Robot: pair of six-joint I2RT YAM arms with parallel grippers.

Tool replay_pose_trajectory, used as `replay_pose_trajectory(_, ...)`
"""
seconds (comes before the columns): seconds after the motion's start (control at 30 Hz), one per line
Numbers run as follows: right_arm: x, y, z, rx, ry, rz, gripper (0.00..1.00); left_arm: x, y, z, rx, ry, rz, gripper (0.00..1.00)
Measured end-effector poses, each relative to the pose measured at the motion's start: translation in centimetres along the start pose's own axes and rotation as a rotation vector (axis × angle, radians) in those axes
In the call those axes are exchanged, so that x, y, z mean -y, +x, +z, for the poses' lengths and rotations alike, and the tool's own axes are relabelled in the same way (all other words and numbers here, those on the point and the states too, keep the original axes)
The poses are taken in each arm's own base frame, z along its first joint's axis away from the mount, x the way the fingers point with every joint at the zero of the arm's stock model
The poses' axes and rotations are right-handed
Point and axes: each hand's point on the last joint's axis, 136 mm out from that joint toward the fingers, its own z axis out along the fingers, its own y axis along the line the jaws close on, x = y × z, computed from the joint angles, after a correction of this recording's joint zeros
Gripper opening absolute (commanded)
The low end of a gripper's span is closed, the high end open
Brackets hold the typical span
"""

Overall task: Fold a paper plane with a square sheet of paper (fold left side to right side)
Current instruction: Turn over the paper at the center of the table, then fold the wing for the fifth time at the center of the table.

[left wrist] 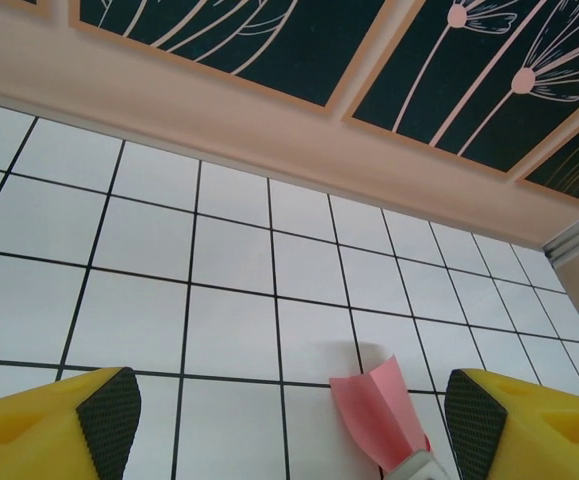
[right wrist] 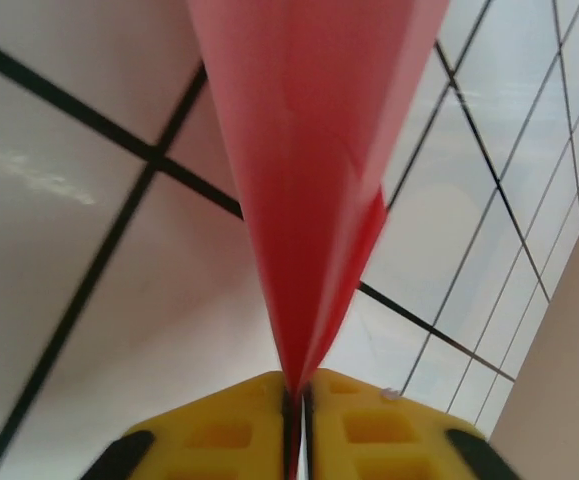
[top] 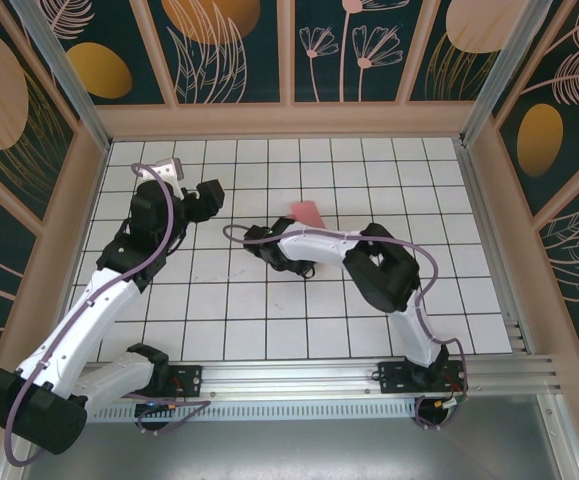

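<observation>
Pinching paper plane tip: right pincer; left pincer released, apart, over tiled table.

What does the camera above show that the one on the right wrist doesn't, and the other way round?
From above: both whole arms, the left arm and the right arm, the left end effector, and the flower-patterned walls. From the right wrist: the right end effector close up, its yellow fingers pinched on the folded pink paper. Both share the pink paper and the white grid table.
</observation>
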Motion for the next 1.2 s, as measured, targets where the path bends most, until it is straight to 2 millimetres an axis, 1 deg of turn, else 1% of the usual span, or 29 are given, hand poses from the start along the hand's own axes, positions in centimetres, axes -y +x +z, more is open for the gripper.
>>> replay_pose_trajectory(0.1,-1.0,-0.1,-0.2,-0.001,-0.013,-0.026,0.37,0.0,0.0,0.0,0.0,0.001,0.001,0.82)
replay_pose_trajectory(0.23,-2.8,0.2,-0.7,-0.007,-0.096,-0.047,0.54,-0.2,0.5,0.1,-0.011,-0.002,0.005,0.82)
replay_pose_trajectory(0.3,-3.6,0.3,-1.2,-0.002,-0.159,-0.036,0.61,-0.2,0.7,0.2,-0.018,0.0,0.006,0.83)
replay_pose_trajectory(0.37,-3.8,0.9,-2.3,0.017,-0.236,-0.01,0.67,-0.1,1.1,0.3,-0.029,0.011,0.005,0.83)
replay_pose_trajectory(0.43,-3.3,1.3,-3.8,0.047,-0.303,0.026,0.68,0.0,1.8,0.5,-0.045,0.029,0.0,0.83)
replay_pose_trajectory(0.5,-2.1,1.4,-5.7,0.106,-0.386,0.095,0.69,0.2,2.8,0.9,-0.071,0.058,-0.013,0.83)
replay_pose_trajectory(0.57,0.0,1.5,-7.1,0.176,-0.484,0.209,0.68,0.6,4.5,2.0,-0.126,0.099,-0.039,0.82)
replay_pose_trajectory(0.63,2.3,1.5,-7.6,0.232,-0.565,0.329,0.69,1.1,6.6,3.5,-0.2,0.142,-0.069,0.81)
replay_pose_trajectory(0.67,4.0,1.5,-7.4,0.264,-0.606,0.412,0.71,1.4,8.0,4.6,-0.252,0.164,-0.09,0.81)
replay_pose_trajectory(0.7,5.1,1.5,-7.1,0.288,-0.635,0.474,0.71,1.6,9.2,5.4,-0.294,0.178,-0.106,0.81)
replay_pose_trajectory(0.73,6.6,1.7,-6.5,0.312,-0.665,0.554,0.71,1.8,10.7,6.4,-0.343,0.193,-0.122,0.81)
replay_pose_trajectory(0.77,7.7,1.9,-5.9,0.33,-0.689,0.622,0.72,2.0,12.3,7.2,-0.397,0.203,-0.136,0.82)
replay_pose_trajectory(0.83,9.0,2.2,-4.5,0.353,-0.733,0.734,0.72,2.7,15.2,8.4,-0.489,0.219,-0.155,0.82)
replay_pose_trajectory(0.9,9.5,2.6,-3.1,0.354,-0.77,0.821,0.72,3.7,17.6,9.5,-0.566,0.237,-0.167,0.81)
replay_pose_trajectory(1.0,9.5,3.1,-1.3,0.338,-0.796,0.899,0.73,5.4,19.7,11.2,-0.638,0.262,-0.171,0.76)
replay_pose_trajectory(1.13,9.2,3.4,-0.2,0.333,-0.824,0.945,0.73,7.2,20.6,14.1,-0.672,0.29,-0.179,0.72)
replay_pose_trajectory(1.2,8.9,3.6,0.2,0.33,-0.836,0.956,0.73,7.5,21.1,15.5,-0.682,0.293,-0.185,0.69)
